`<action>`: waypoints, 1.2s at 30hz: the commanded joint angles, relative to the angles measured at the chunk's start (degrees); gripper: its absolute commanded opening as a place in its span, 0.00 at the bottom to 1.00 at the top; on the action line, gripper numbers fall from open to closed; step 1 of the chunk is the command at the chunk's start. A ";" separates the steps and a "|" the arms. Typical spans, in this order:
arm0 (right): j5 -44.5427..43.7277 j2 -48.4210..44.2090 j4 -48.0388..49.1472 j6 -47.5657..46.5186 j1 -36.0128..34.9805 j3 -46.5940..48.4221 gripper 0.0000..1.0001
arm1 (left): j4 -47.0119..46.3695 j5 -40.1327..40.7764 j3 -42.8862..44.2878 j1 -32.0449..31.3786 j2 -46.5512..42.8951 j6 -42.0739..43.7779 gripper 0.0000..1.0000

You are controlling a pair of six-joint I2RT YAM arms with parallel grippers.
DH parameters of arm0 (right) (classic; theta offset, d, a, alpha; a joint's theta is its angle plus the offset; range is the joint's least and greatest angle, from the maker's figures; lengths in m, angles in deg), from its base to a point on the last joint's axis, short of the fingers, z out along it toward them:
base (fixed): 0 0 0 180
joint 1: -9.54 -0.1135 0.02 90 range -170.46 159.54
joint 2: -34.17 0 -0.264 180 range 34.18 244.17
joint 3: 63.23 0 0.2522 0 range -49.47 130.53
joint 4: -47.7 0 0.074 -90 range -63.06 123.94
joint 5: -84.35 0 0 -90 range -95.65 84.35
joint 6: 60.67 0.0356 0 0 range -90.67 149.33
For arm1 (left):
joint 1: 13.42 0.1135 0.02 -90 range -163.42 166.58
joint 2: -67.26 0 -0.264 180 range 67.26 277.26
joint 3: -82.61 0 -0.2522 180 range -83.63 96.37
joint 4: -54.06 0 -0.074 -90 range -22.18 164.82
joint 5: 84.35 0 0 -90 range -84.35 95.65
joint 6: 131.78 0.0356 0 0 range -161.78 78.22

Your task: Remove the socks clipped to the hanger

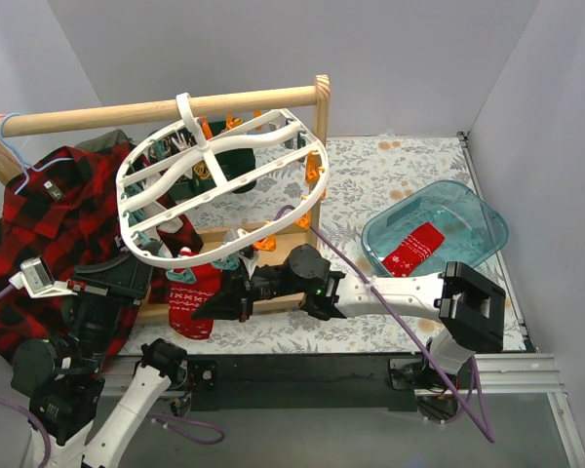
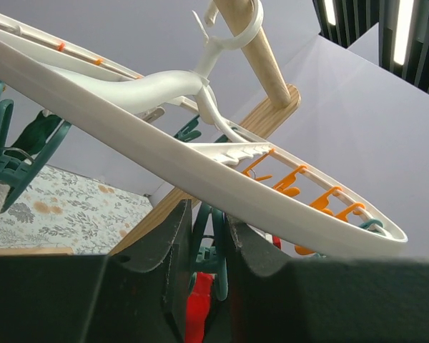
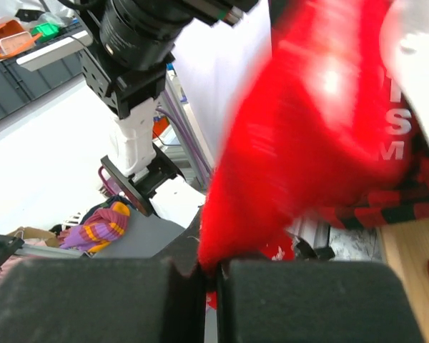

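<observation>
Jaws at right clamp a red snowflake sock (image 3: 307, 143) below the white oval plastic hanger (image 2: 164, 146); left jaws pinch its teal clip (image 2: 204, 250).

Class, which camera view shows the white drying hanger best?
The top view: the hanger appears whole, rim and cross bars. The left wrist view shows much of it from close by, but not the whole; the right wrist view shows none clearly.
</observation>
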 commanded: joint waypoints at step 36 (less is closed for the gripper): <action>-37.51 -45.83 -62.16 -6.77 67.60 -22.34 0.01 | -1.36 -20.37 4.94 0.14 6.54 15.61 0.00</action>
